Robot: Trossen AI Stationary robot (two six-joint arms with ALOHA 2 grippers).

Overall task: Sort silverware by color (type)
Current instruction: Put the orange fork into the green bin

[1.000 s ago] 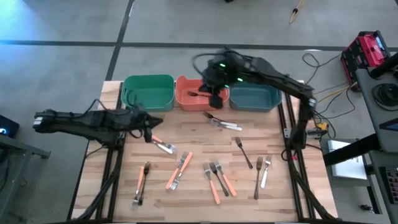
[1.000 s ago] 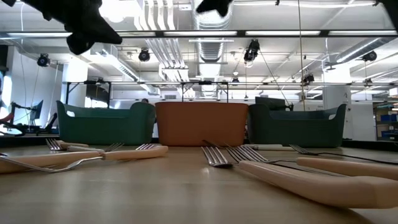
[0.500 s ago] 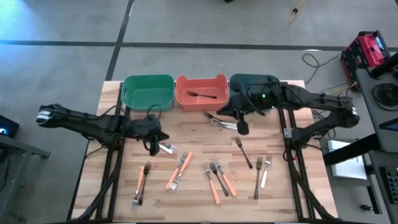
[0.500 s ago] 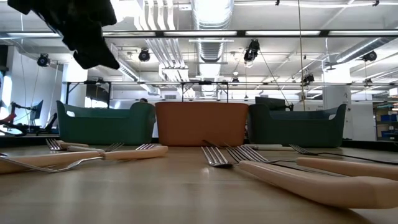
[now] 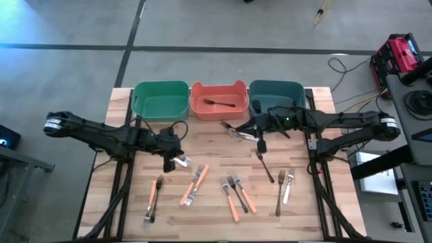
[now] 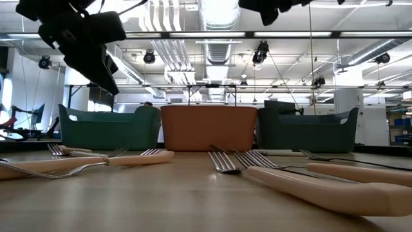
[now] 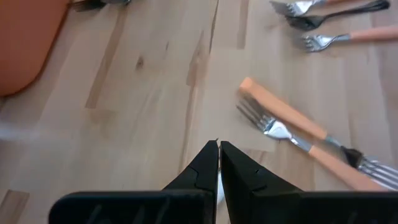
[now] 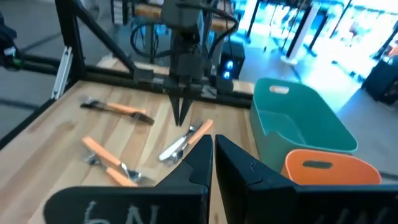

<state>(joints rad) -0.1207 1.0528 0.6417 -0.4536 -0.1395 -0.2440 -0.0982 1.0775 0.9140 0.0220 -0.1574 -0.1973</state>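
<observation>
Hovering clenched and empty, the left gripper [image 5: 169, 164] and right gripper [image 5: 261, 144] are risking nudging neighbouring forks [image 5: 236, 193] if descending closed onto the crowded tabletop [image 5: 209, 216].

Around the sorting table, we see 3 bins and shop clutter.
We count a light green bin [image 5: 160, 100], an orange bin [image 5: 219, 101] and a dark teal bin [image 5: 277, 94] in a row along the wooden table's [image 5: 216, 145] far edge; a red box [image 5: 399, 54] and yellow cables [image 5: 361, 102] lie off to the right.
</observation>
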